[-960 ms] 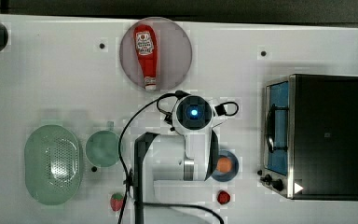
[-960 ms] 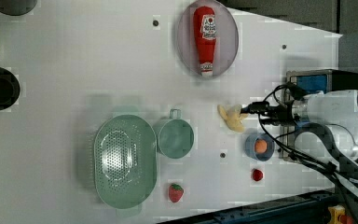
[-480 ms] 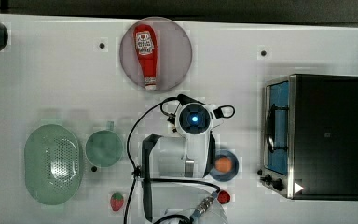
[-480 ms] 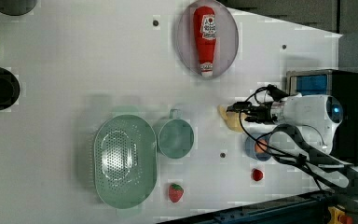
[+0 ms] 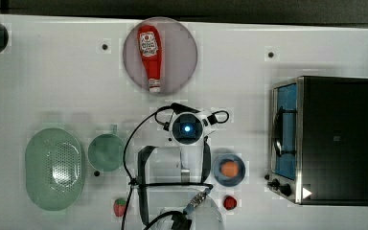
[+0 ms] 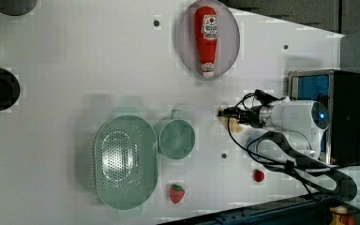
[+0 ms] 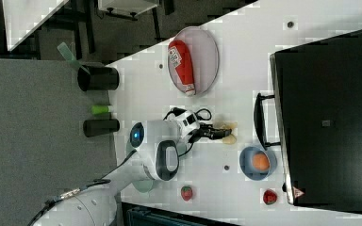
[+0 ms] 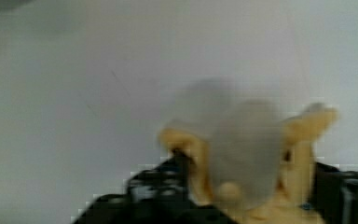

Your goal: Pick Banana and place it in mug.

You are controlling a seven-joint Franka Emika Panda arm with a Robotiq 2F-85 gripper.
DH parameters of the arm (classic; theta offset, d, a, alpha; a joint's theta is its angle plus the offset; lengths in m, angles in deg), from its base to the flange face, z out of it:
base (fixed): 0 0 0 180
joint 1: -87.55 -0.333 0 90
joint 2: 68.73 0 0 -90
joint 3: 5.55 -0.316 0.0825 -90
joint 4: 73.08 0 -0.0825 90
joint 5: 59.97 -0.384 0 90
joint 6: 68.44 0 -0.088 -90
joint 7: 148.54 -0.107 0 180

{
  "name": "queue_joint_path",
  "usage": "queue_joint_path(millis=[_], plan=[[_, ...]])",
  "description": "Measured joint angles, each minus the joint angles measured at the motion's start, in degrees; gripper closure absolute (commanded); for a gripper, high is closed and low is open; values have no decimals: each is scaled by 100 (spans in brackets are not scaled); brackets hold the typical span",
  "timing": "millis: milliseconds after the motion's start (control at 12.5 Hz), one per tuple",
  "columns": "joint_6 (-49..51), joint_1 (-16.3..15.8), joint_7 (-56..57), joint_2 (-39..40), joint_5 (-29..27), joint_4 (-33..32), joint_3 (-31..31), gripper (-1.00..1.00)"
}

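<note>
The banana (image 6: 235, 124) is a small pale-yellow piece lying on the white table, to the left view's right of the mug. My gripper (image 6: 223, 112) reaches over it with its dark fingers on either side, open. In the right view the gripper (image 7: 226, 133) sits over the banana (image 7: 229, 138). The wrist view has the banana (image 8: 303, 130) close up between the black fingers (image 8: 144, 186). The teal-green mug (image 6: 177, 139) stands upright and holds nothing, beside the strainer. In the top view the mug (image 5: 105, 152) lies left of the arm's wrist (image 5: 188, 128).
A ketchup bottle (image 5: 151, 55) lies on a round plate (image 5: 184, 52). The green strainer (image 5: 55, 167) is at the top view's left. A blue bowl (image 5: 239, 178) holds an orange ball. A strawberry (image 5: 120, 207), a small red fruit (image 5: 229, 202) and a toaster oven (image 5: 326, 139) are around.
The arm has lowered toward the banana, and the gripper has gone from above it to close around it. The banana and mug have stayed where they were.
</note>
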Motion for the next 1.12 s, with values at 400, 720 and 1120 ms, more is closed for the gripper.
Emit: queue_joint_path(millis=[400, 720, 1120], plan=[[-39, 81, 1, -113, -31, -45, 89, 28], [229, 167, 15, -421, -85, -112, 14, 28], [2207, 154, 22, -1571, -198, 201, 125, 28]])
